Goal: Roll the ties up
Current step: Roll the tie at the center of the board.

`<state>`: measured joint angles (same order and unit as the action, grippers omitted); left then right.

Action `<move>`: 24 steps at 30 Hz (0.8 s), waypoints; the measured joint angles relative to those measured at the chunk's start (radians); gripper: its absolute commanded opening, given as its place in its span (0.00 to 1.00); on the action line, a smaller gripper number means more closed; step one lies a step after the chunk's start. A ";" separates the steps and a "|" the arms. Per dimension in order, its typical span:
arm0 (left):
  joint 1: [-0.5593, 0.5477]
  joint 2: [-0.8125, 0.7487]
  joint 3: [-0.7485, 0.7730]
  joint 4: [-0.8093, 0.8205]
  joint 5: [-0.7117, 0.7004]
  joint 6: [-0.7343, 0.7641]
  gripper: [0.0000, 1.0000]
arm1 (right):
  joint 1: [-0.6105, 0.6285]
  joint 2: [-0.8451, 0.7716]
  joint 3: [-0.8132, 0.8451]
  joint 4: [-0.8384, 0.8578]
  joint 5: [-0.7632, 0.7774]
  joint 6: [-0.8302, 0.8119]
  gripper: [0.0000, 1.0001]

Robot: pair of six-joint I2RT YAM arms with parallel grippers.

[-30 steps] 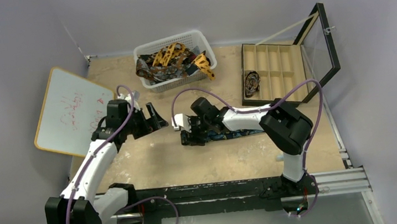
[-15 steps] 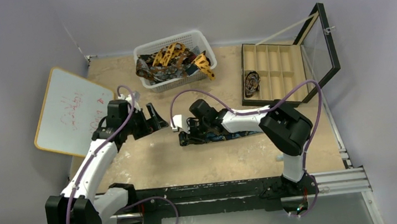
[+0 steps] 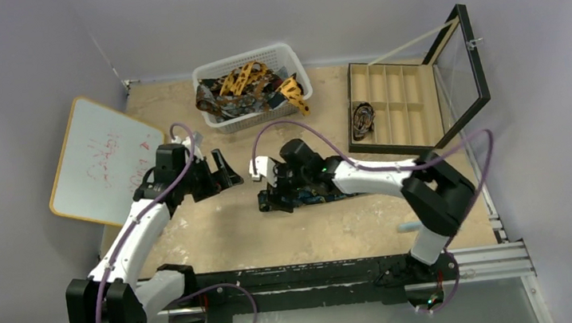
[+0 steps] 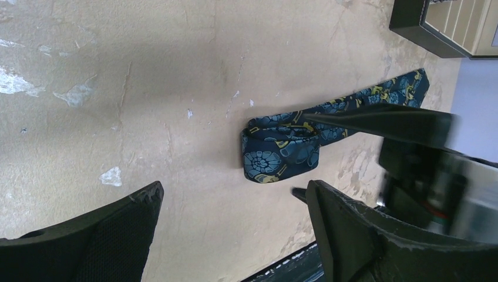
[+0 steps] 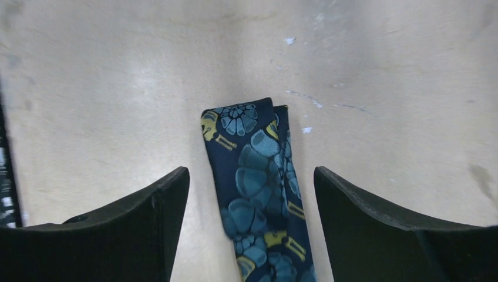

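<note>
A dark navy tie point(image 3: 327, 198) with blue-gold print lies flat mid-table, its left end folded over. My right gripper point(image 3: 273, 200) hangs over that folded end, open. In the right wrist view the tie point(image 5: 252, 170) runs between the gripper's point(image 5: 251, 174) spread fingers and neither touches it. My left gripper point(image 3: 224, 172) is open and empty, left of the tie. Its wrist view shows the folded end point(image 4: 281, 155) beyond the gripper point(image 4: 234, 191). Orange-yellow and dark ties point(image 3: 246, 81) lie piled in the basket.
The white mesh basket point(image 3: 288, 50) stands at the back centre. An open compartment case point(image 3: 399, 85) at the back right holds one rolled dark tie point(image 3: 362, 119). A whiteboard point(image 3: 102, 159) leans at the left. The case's raised lid point(image 3: 461, 63) stands at the far right.
The right arm's elbow has swung out to the right, and its gripper has stayed over the tie's folded end. The left arm has not moved.
</note>
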<state>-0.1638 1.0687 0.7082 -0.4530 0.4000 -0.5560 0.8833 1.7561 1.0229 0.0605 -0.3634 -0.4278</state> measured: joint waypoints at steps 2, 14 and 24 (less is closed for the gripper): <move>0.000 0.000 0.000 0.000 0.002 0.000 0.89 | 0.000 -0.087 -0.033 0.016 0.014 0.054 0.83; 0.000 0.003 -0.034 0.049 0.056 -0.006 0.89 | -0.246 -0.402 -0.228 0.079 0.239 0.708 0.54; 0.000 0.053 -0.052 0.104 0.128 -0.013 0.89 | -0.280 -0.153 -0.160 -0.075 0.277 0.900 0.42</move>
<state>-0.1635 1.1217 0.6559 -0.3492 0.5278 -0.5686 0.6033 1.6035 0.8627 -0.0147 -0.0860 0.4725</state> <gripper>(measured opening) 0.892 0.474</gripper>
